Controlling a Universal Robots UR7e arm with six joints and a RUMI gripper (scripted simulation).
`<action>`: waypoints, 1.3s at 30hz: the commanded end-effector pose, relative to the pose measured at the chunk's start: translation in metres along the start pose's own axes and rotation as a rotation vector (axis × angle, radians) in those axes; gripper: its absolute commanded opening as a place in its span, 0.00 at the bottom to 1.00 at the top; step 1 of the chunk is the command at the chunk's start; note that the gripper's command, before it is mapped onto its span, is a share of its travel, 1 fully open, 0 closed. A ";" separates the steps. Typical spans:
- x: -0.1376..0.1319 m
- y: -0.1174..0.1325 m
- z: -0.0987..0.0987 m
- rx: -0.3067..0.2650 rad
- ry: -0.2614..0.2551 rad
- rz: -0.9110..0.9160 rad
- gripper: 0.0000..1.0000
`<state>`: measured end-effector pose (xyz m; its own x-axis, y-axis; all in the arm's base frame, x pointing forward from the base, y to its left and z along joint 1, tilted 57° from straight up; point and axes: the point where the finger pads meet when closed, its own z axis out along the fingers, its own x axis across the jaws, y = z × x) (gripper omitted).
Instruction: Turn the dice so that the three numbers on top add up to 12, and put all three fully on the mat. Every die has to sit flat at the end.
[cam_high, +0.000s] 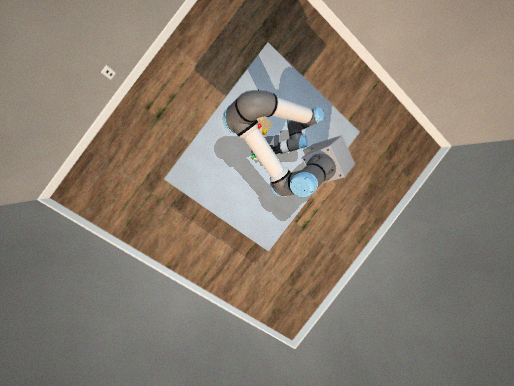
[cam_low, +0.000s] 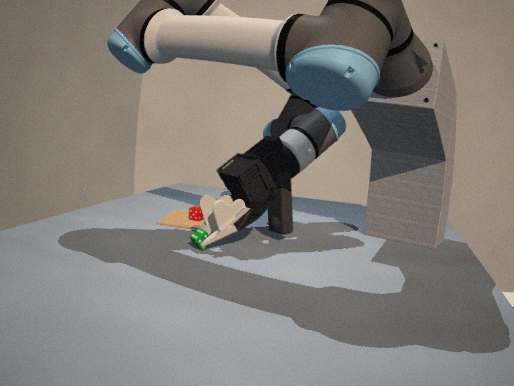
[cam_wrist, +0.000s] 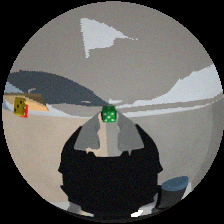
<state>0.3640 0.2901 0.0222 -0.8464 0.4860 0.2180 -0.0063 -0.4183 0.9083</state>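
My gripper (cam_low: 204, 236) (cam_wrist: 109, 111) is shut on the green die (cam_high: 254, 156) (cam_low: 198, 239) (cam_wrist: 109, 114), holding it tilted at the fingertips, low over the table and off the mat. The tan mat (cam_high: 268, 123) (cam_low: 171, 219) (cam_wrist: 39, 102) lies behind it in the exterior view and at the left in the wrist view. The red die (cam_high: 259, 126) (cam_low: 195, 213) (cam_wrist: 26, 110) is on the mat. The yellow die (cam_high: 264, 132) (cam_wrist: 19, 106) is beside the red one, near the mat's edge; the exterior view hides it. The top numbers are too small to tell.
The arm's upper links hang over the table (cam_high: 220, 190) (cam_low: 100, 300) and partly cover the dice area in the top view. The arm's pedestal (cam_high: 342, 155) (cam_low: 407, 190) stands at the right. Arm shadows cross the table.
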 end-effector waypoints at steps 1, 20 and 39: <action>-0.001 -0.001 0.001 -0.003 -0.001 -0.004 0.06; -0.001 -0.001 0.001 -0.003 -0.001 -0.004 0.06; -0.001 -0.001 0.001 -0.003 -0.001 -0.004 0.10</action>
<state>0.3652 0.2905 0.0223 -0.8444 0.4893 0.2180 -0.0086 -0.4192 0.9079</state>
